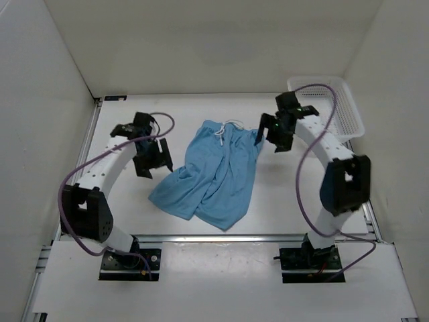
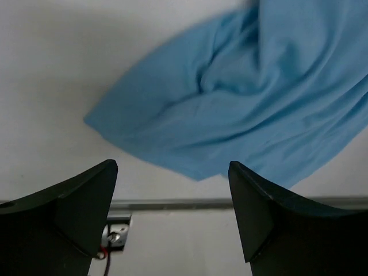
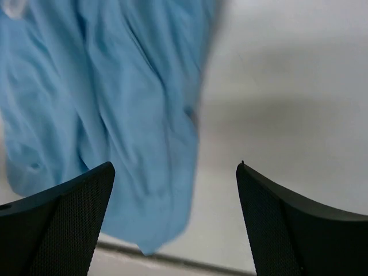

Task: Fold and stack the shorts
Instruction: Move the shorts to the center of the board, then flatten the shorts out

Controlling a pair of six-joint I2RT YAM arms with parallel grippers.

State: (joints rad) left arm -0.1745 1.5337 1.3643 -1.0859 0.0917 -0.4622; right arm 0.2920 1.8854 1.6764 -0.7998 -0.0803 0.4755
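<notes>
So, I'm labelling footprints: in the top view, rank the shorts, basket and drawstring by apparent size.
1. shorts: largest, spread across the middle of the table.
2. basket: clearly smaller, though partly covered at its left edge.
3. drawstring: a thin white cord, smallest.

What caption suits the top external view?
Blue shorts lie crumpled between the open left gripper and open right gripper; white basket far right.

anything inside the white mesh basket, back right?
Top view: the white mesh basket shows only its own mesh floor, with no item visible. Its near-left corner is covered by the right arm and crossed by the purple cable, so that patch cannot be checked.
</notes>
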